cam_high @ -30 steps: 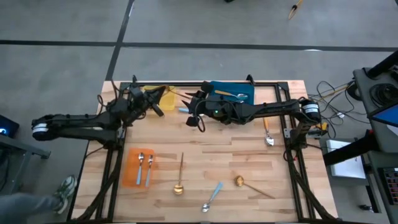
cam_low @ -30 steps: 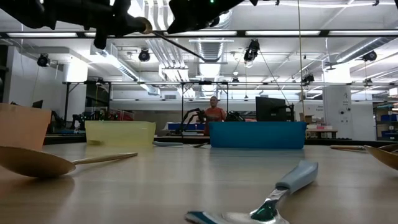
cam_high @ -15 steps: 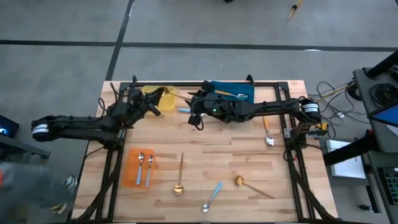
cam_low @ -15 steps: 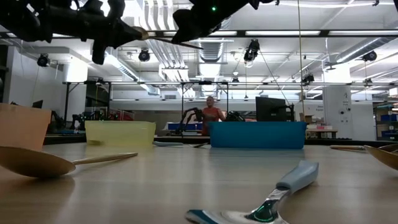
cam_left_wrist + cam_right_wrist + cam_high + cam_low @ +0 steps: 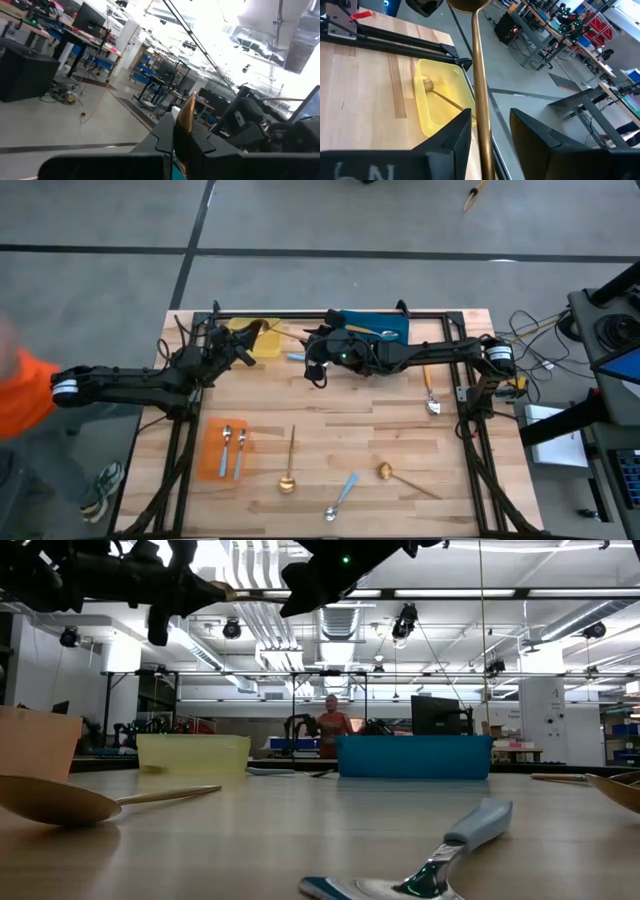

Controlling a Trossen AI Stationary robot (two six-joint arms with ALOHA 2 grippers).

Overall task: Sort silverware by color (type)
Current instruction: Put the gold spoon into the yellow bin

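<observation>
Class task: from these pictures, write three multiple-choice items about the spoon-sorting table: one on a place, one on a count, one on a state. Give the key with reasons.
1. Which tray stands beside the blue tray along the same table edge?
A. the orange tray
B. the yellow tray
C. no tray

2. How many spoons lie in the orange tray?
A. one
B. two
C. four

3. What is the state of the raised gold spoon?
A. lying flat on the table
B. resting in the blue tray
C. gripped by the left gripper, its handle passing between the right gripper's open fingers

Key:
1 B: the high view shows the yellow tray next to the blue one.
2 B: two spoons lie side by side in it.
3 C: the left gripper is shut on it, and the right gripper has a finger on each side of the handle.
</observation>
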